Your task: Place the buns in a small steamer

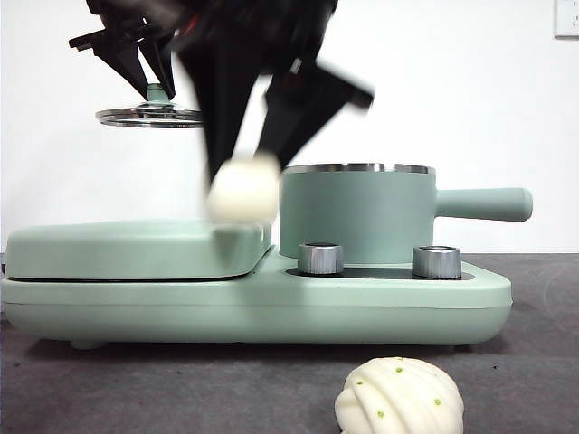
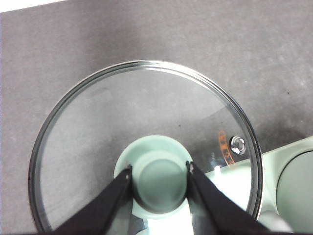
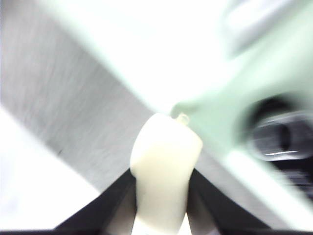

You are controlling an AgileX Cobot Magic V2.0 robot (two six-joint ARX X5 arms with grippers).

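Mint-green pot stands open on its base, its lid lifted off and held high to one side by the left gripper, jaws clamped on the knob. Right gripper grips the smooth roll in the air just beside the pot rim, not yet inside. Nothing looks loaded so far: the speckled bun lies untouched on the table in front.

Both tools raised — clamped shut (right blurred).
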